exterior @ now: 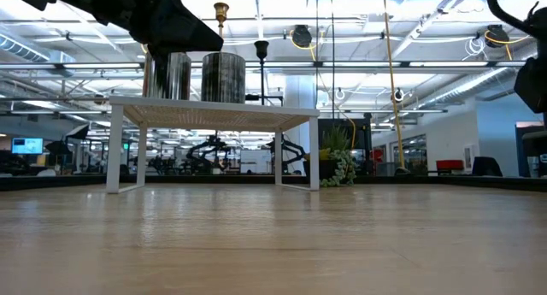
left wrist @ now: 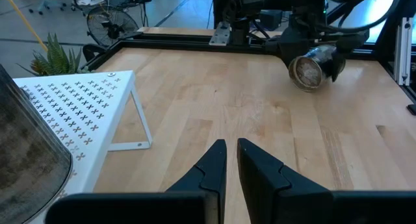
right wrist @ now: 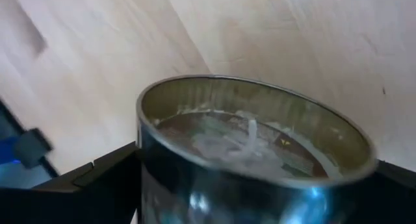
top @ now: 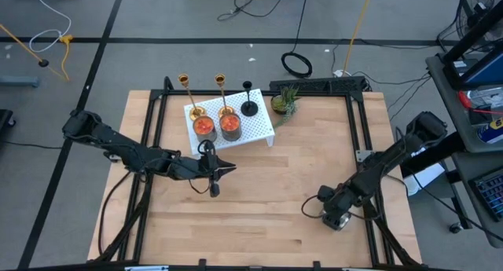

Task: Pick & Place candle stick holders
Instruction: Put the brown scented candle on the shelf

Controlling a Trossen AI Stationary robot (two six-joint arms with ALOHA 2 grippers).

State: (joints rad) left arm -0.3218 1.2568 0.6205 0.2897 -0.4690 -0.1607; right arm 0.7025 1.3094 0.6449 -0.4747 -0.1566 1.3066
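Two gold candle stick holders [top: 185,89] [top: 222,86] and a shorter black one [top: 248,106] stand upright on their round bases along the far edge of a white perforated stand [top: 251,131]. Two metal tins with orange candles [top: 203,126] [top: 229,126] sit on the stand in front of them. My left gripper [top: 228,169] is shut and empty just off the stand's near edge; it also shows in the left wrist view [left wrist: 232,162]. My right gripper [top: 336,217] is open around a silver candle tin [right wrist: 247,139] over the table's near right part. My right gripper spans the silver tin at its round wall [right wrist: 149,178], one finger on each side below the rim. The tin is tipped far over, its open mouth [left wrist: 304,71] facing the table's left. Whether the tin touches the table, I cannot tell.
A small potted plant [top: 284,103] stands by the stand's far right corner. A black frame [top: 153,130] runs along the table's left, far and right edges. Bare wood [top: 259,200] lies between the two arms.
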